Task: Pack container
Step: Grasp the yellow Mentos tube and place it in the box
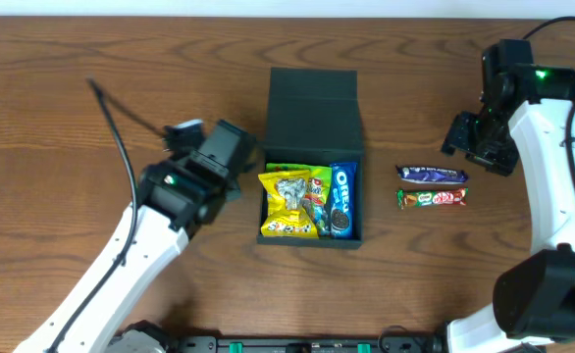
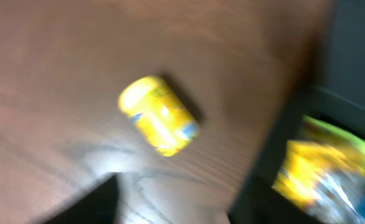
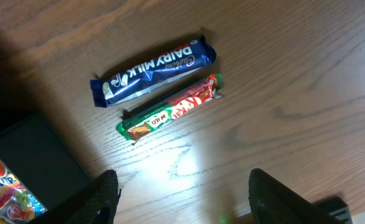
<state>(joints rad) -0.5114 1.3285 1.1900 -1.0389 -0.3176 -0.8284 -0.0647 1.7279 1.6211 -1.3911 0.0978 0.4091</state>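
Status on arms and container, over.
Right gripper open, empty; left gripper state unclear. Container open, part packed. Dairy Milk bar, red-green bar, yellow packet outside. Nothing blocking.

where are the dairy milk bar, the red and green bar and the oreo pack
dairy milk bar [image 3: 154, 66]: right wrist view, wrapper middle
red and green bar [image 3: 170, 115]: right wrist view, wrapper middle
oreo pack [image 1: 342, 199]: overhead view, pack middle

packets [image 1: 289, 204] crowd the container [image 1: 312, 93]; open table [image 1: 72, 59] around blue bar [image 1: 432, 175], red bar [image 1: 433, 198].
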